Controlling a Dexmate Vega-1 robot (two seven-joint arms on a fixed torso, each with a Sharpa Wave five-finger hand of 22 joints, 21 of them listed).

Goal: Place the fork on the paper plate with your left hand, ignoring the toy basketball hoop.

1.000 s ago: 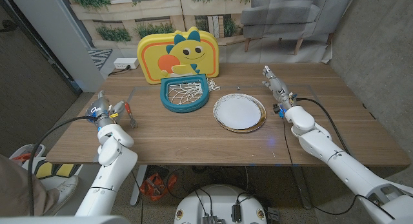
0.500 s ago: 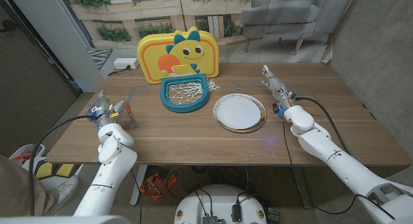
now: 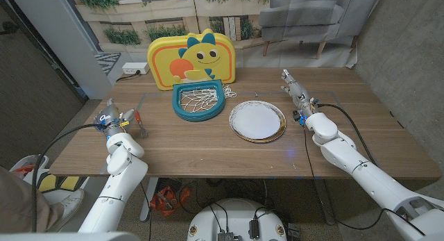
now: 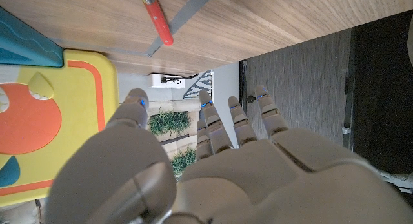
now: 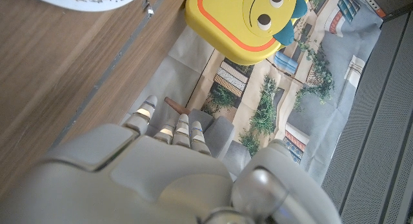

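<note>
— Looking at the fork (image 3: pixel 139 123): it lies flat near the table's (image 3: pixel 208 147) left edge, just beside the left hand (image 3: pixel 111 119). Red handle, grey metal the rest of the way, as the left wrist view shows it (image 4: pixel 169 17).

— How would it handle, do you think?

— Light and stiff, I'd judge, nothing fragile. The metal end looks slick and lies low on the wood, so I'd take it by the red handle, which is thicker and likely less slippery.

— And the left hand?

— Fingers (image 4: pixel 235 124) straight, slightly apart, holding nothing; not touching the fork as far as I can tell.

— Where does it go?

— The plate (image 3: pixel 257 121), right of the table's middle, well apart from the fork. The hoop (image 3: pixel 198 102) sits between them toward the far edge, its rim just beside the plate.

— Right hand (image 3: pixel 295 95)?

— Near the far right of the table, beside the plate, fingers extended close together, holding nothing.
</note>
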